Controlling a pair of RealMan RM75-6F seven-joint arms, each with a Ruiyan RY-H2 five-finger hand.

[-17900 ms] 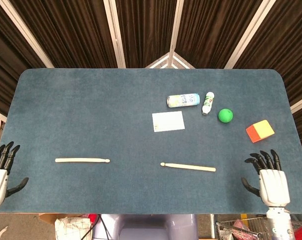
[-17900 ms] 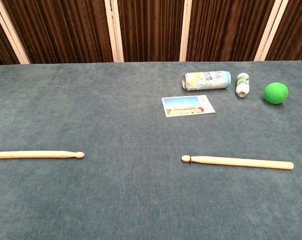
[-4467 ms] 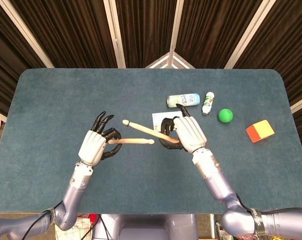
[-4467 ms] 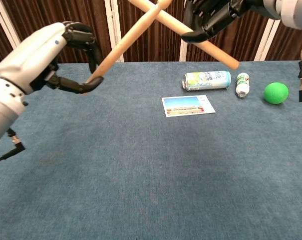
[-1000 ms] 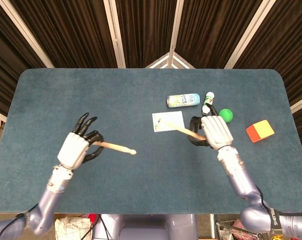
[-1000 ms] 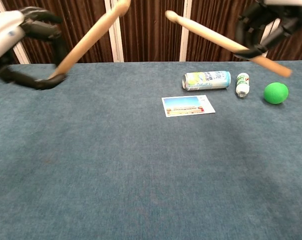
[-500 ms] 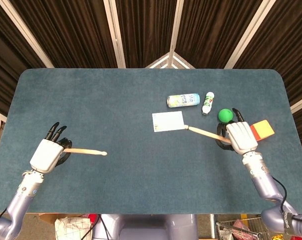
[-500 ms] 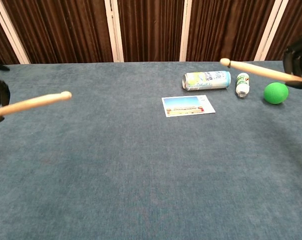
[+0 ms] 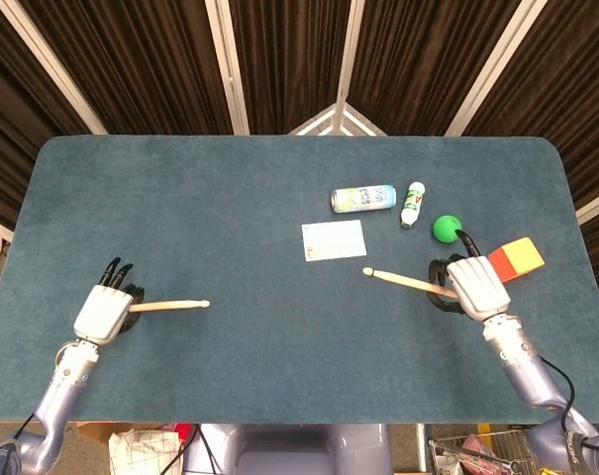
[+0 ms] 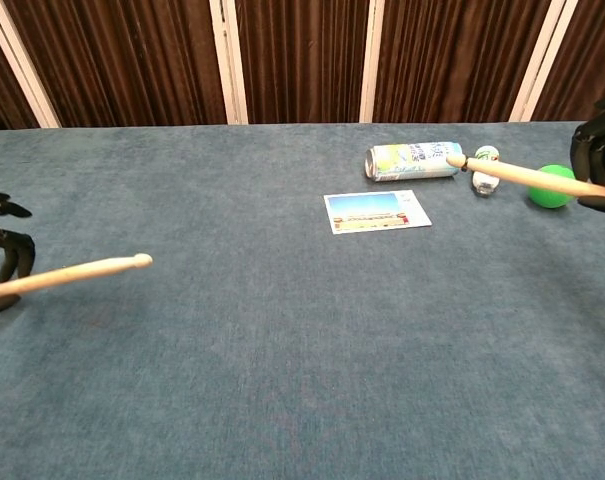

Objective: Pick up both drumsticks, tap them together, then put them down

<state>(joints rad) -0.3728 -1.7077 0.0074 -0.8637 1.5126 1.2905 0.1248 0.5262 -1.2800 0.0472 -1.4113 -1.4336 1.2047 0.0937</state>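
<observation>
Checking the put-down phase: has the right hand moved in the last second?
Yes. The right hand, holding its drumstick, has swung outward to the right and toward the near edge, away from the card, and now sits beside the orange-and-yellow cube.

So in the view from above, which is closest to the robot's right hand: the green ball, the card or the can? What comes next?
From the right hand:
1. Green ball, just above it.
2. Card, further left.
3. Can, up and left, farthest by a small margin.
</observation>
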